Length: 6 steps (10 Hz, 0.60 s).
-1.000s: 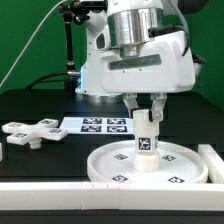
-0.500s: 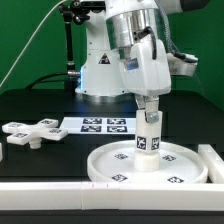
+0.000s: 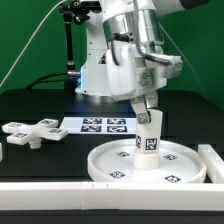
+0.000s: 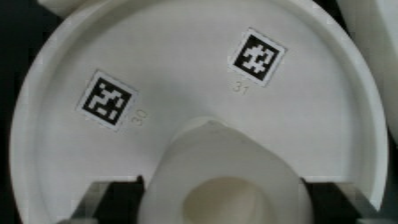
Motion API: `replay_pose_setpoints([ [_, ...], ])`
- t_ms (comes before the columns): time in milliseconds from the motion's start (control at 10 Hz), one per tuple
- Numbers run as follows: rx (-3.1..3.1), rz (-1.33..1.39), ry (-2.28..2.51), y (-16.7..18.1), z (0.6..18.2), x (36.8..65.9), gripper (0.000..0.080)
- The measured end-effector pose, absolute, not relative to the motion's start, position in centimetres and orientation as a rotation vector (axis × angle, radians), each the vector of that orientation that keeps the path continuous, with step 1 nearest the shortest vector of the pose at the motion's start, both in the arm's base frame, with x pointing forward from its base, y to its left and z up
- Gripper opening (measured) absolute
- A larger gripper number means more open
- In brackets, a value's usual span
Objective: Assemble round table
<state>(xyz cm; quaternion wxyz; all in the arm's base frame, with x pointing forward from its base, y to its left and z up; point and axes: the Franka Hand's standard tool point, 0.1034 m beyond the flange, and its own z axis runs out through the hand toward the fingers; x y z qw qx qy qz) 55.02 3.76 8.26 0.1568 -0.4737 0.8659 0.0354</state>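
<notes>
Nearest the onlooker, a long white rectangular bar (image 3: 40, 197) lies across the front of the black table (image 3: 40, 105). Just behind it sits the large rimmed round white plastic disc (image 3: 95, 165), flat on the table, with small black-and-white square tags on its upper face. The short white cylinder post (image 3: 150, 138), bearing a tag on its side, stands close to upright at the disc's centre. The arm's two-finger gripper (image 3: 148, 110) reaches down from above and is clamped onto the post's upper end. In the wrist view the post (image 4: 222, 175) sits between the dark fingers (image 4: 331, 198), with the disc (image 4: 178, 60) and two of its tags beyond. Toward the exterior view's left, well apart from the disc, the white cross-shaped piece (image 3: 30, 130) lies on the table. Farther back, the marker board (image 3: 100, 125) lies flat.
</notes>
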Motion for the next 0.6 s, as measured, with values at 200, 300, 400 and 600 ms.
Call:
replay_pose_setpoints([
  [200,-1.208,0.136,2.543,3.5,8.2,54.9,0.0409],
  [300,-1.209,0.136,2.542,3.5,8.2,54.9,0.0418],
  [400,-1.213,0.136,2.54,3.5,8.2,54.9,0.0418],
  [600,-1.445,0.193,2.468,4.5,8.3,54.8,0.0637],
])
